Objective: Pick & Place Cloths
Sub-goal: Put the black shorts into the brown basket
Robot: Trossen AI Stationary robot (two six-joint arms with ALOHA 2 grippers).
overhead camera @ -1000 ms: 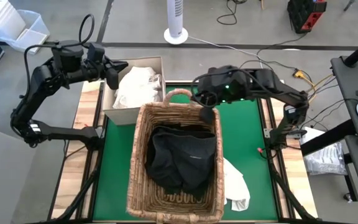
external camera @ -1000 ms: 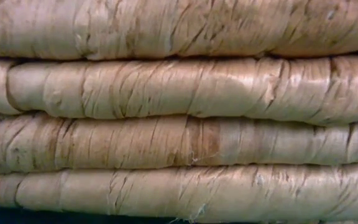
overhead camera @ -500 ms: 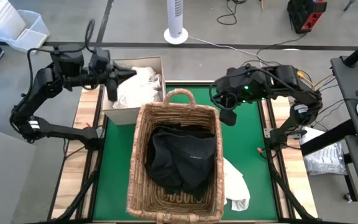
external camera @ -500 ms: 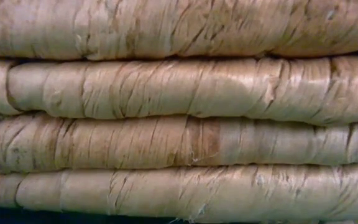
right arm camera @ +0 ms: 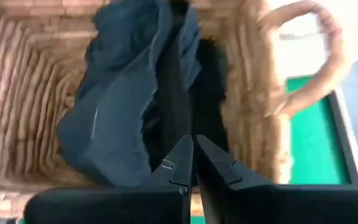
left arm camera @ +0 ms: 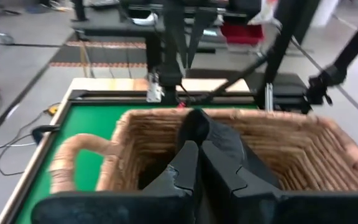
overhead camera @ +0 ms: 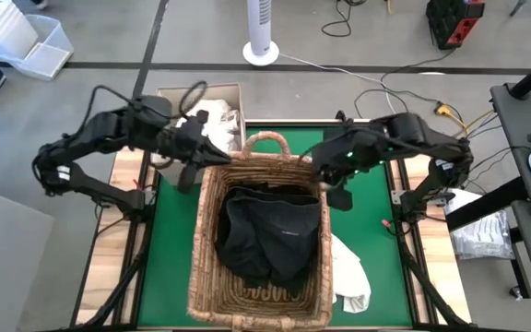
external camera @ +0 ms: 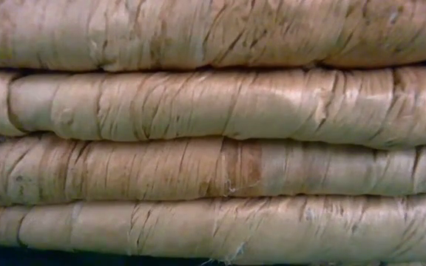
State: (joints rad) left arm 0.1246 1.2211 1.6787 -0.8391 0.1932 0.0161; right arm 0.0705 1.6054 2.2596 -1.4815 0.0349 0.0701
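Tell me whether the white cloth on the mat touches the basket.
Touching. The high view shows the white cloth lying against the basket's right wall, no green mat showing between them.

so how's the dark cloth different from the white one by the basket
The dark cloth lies bunched inside the basket; the white cloth lies outside it, on the green mat against the basket's right wall. The dark cloth looks bulkier, filling much of the basket's floor; the white cloth shows as a smaller strip, partly hidden by the wall. Both are crumpled, and neither claw holds them.
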